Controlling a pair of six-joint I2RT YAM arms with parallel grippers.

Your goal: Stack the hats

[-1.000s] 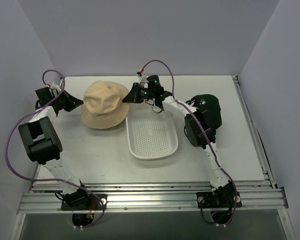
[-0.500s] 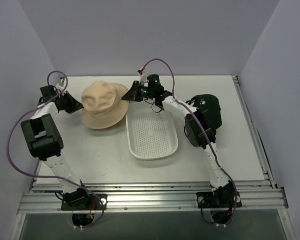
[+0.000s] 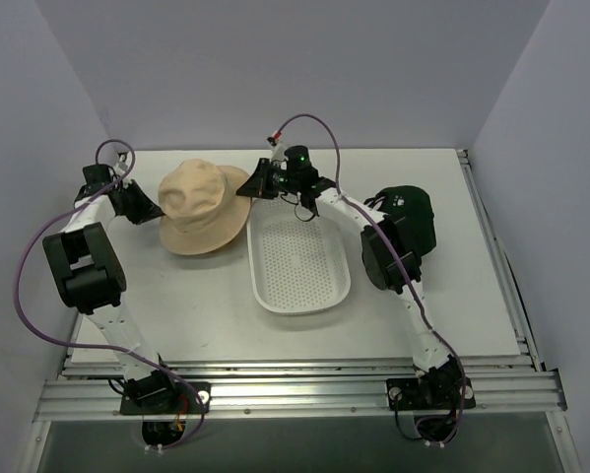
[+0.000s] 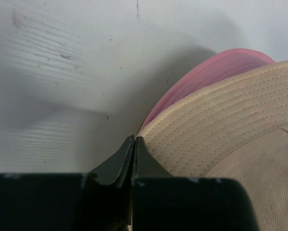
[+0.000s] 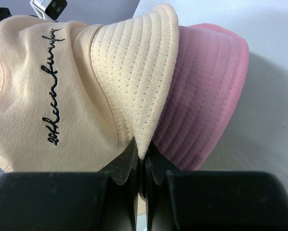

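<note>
**Grippers Pinched on the Beige Brim: Handling Notes**

Left gripper [image 4: 134, 140] and right gripper [image 5: 141, 155] both stand with jaws pressed together on opposite edges of the brim of the beige hat [image 3: 201, 207]. We see stitched brim fabric nipped at each pair of tips. On the left the bite looks very shallow, right at the hem.

Location. The beige hat sits just left of the far end of the white tray [image 3: 299, 266], spanned between the two grippers. The pink hat [image 5: 201, 96] lies directly beneath it, its brim showing past the beige brim in both wrist views. The dark green hat [image 3: 413, 212] lies right of the tray, partly hidden by the right arm.

Handling. We judge these hats light, soft and floppy: the crown dents and the brim bends under a pinch. Nothing here looks fragile. The stitched brim is the stiffest part, so we take hold there, at two opposite points, to hold the opening spread. A shallow bite may slip, so we recommend seating the fabric deeper between the jaws.
</note>
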